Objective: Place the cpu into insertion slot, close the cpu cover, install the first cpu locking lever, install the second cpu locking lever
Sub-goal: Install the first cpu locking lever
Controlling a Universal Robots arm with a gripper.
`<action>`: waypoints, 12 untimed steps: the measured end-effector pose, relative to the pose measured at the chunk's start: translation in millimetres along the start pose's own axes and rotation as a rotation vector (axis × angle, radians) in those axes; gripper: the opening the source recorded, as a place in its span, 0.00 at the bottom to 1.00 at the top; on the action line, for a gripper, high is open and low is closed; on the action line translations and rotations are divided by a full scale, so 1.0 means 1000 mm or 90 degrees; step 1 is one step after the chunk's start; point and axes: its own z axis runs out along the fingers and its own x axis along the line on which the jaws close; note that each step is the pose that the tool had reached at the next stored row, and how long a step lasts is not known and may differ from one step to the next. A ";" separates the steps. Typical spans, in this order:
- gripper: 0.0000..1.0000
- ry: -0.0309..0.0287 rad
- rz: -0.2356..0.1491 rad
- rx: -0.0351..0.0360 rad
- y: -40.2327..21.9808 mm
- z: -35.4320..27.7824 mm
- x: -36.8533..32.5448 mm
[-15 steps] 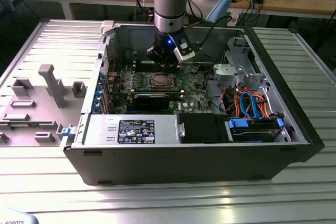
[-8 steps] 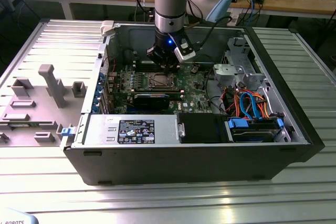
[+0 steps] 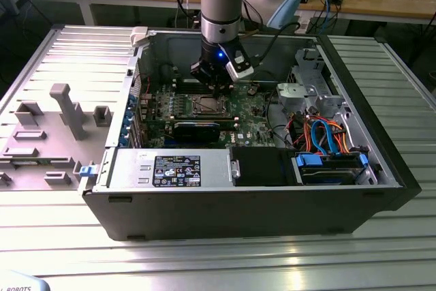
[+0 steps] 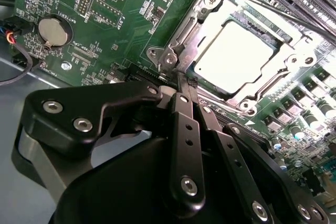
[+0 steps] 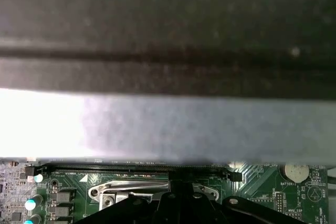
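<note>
Steel walls of the computer case (image 3: 354,80) hem the green board (image 3: 255,117) closely. Chip (image 4: 233,59) sits in its socket (image 4: 283,40) under the shut cover (image 4: 197,22). Gripper (image 4: 185,80), fingers pressed together and empty, touches the socket's edge.

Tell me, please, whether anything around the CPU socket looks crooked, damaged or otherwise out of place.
Nothing stands out. In the second wrist view the cpu lies flat and square inside the cpu cover, whose frame sits down around it. The gripper, fingers together, is at the cover's edge. The green circuit board shows no visible damage.
</note>
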 end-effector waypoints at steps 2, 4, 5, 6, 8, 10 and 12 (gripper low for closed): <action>0.11 0.0002 0.000 0.0005 -0.0001 -0.0001 0.0000; 0.11 0.0000 0.000 0.0002 0.0002 -0.0023 -0.0001; 0.11 -0.0002 0.000 -0.0002 0.0004 -0.0040 -0.0002; 0.11 0.0004 0.000 0.0003 0.0006 -0.0071 -0.0002; 0.11 0.0004 0.000 -0.0001 0.0007 -0.0077 -0.0003; 0.11 0.0004 0.000 -0.0029 0.0007 -0.0079 0.0001; 0.11 0.0003 0.000 -0.0065 0.0006 -0.0080 0.0021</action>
